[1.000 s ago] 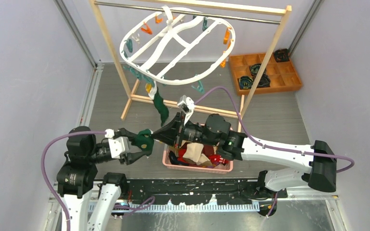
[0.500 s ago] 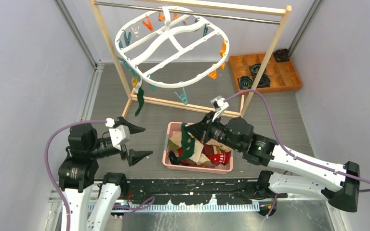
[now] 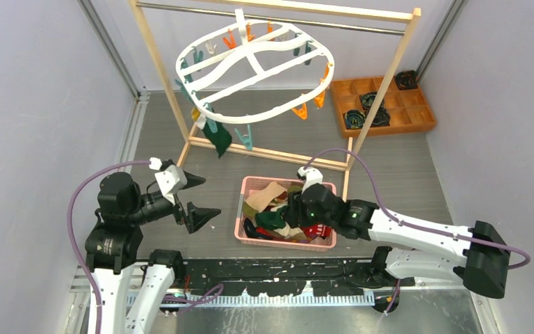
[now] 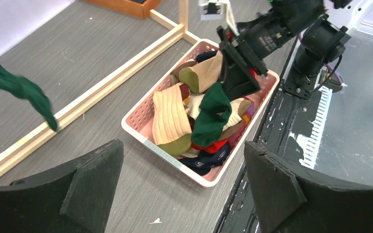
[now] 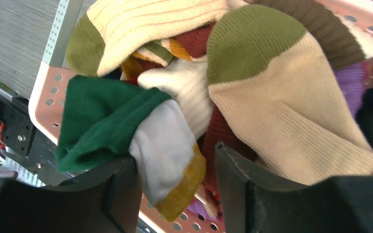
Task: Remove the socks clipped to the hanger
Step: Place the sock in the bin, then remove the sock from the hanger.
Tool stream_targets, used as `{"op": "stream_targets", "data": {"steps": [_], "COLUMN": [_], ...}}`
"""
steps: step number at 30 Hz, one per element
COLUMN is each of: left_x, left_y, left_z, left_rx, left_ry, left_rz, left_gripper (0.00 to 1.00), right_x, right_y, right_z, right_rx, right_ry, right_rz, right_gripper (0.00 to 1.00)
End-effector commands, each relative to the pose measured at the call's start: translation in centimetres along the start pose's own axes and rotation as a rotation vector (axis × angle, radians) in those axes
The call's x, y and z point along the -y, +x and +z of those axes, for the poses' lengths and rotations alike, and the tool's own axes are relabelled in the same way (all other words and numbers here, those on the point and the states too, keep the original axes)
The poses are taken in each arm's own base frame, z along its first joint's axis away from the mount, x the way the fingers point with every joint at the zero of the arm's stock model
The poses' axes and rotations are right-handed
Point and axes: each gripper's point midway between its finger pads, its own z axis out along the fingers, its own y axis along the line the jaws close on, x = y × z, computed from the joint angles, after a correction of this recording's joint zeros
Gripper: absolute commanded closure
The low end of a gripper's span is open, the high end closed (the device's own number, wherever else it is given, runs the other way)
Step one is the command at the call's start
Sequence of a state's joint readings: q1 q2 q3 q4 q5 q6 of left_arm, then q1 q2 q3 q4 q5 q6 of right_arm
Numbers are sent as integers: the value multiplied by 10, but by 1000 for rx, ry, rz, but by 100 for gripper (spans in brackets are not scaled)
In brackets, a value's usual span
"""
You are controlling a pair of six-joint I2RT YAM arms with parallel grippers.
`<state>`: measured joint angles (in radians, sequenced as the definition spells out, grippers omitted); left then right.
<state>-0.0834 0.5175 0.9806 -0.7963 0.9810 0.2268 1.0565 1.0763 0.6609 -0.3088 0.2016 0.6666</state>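
Note:
The white oval hanger point(image 3: 250, 73) hangs from the rail with orange and teal clips. One dark green sock point(image 3: 216, 138) is still clipped at its near left edge, also seen as a green sock point(image 4: 22, 87) in the left wrist view. My right gripper point(image 5: 177, 179) is low over the pink basket point(image 3: 241, 205), jaws apart. A green sock with a white and yellow cuff point(image 5: 126, 126) lies loose against its left finger on the pile of socks point(image 4: 194, 107). My left gripper point(image 3: 208, 197) stands wide open and holds nothing, left of the basket.
A light wooden rack point(image 3: 175, 97) with a metal rail carries the hanger; its floor bar point(image 4: 102, 92) runs behind the basket. An orange compartment tray point(image 3: 382, 104) sits at the back right. Grey walls close in both sides.
My right gripper came down into the basket and opened, letting go of the green sock. My left gripper opened wider and drew back left. The hanger swung.

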Motion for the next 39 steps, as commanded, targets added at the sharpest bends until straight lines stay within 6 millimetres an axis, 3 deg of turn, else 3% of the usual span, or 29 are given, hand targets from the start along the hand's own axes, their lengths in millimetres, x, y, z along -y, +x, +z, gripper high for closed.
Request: {"op": "stream_targets", "data": {"steps": [1, 2, 4, 5, 9, 10, 12, 14, 17, 19, 21, 24, 26, 28, 30, 34, 39], "left_x": [-13, -14, -16, -18, -23, -24, -27, -29, -33, -37, -42, -51, -58, -63, -68, -99, -144], "left_y": [-5, -5, -5, -6, -7, -7, -8, -8, -9, -7, -5, 2, 4, 7, 9, 17, 13], "left_z": [2, 3, 3, 3, 4, 4, 4, 3, 1, -1, -2, -1, -2, -2, -2, -8, -8], "left_rx": [5, 2, -1, -1, -8, -9, -10, -16, -26, -38, -58, -91, -93, -103, -111, -127, -78], "left_ry": [-59, -61, -72, -82, -105, -112, -131, -144, -176, -202, -236, -277, -306, -331, -349, -496, -617], "left_rz": [-45, -54, -72, -89, -129, -137, -157, -172, -183, -192, -226, -268, -266, -269, -271, -263, -173], "left_gripper": [5, 5, 5, 4, 4, 4, 4, 3, 3, 2, 1, 0, 0, 0, 0, 3, 4], "right_x": [-8, -15, -32, -40, -72, -81, -100, -113, -107, -87, -55, -16, -11, -24, -34, -56, -84], "right_y": [-32, -41, -59, -66, -85, -85, -77, -64, -40, -29, -16, 2, -7, -28, -58, -103, -125], "right_z": [-34, -44, -64, -72, -82, -78, -64, -45, -13, 8, 28, 46, 39, 17, -7, -42, -64], "right_rx": [133, 163, 210, 226, 249, 237, 182, 126, 60, 73, 86, 90, 155, 259, 364, 492, 535], "right_ry": [-56, -95, -175, -208, -331, -366, -451, -509, -542, -526, -453, -296, -218, -202, -170, -203, -302], "right_rz": [36, 47, 62, 61, 73, 82, 114, 156, 237, 295, 333, 285, 194, 84, -17, -87, -94], "right_gripper": [38, 33, 6, 1, 1, 3, 18, 42, 84, 88, 89, 89, 79, 58, 47, 41, 30]}}
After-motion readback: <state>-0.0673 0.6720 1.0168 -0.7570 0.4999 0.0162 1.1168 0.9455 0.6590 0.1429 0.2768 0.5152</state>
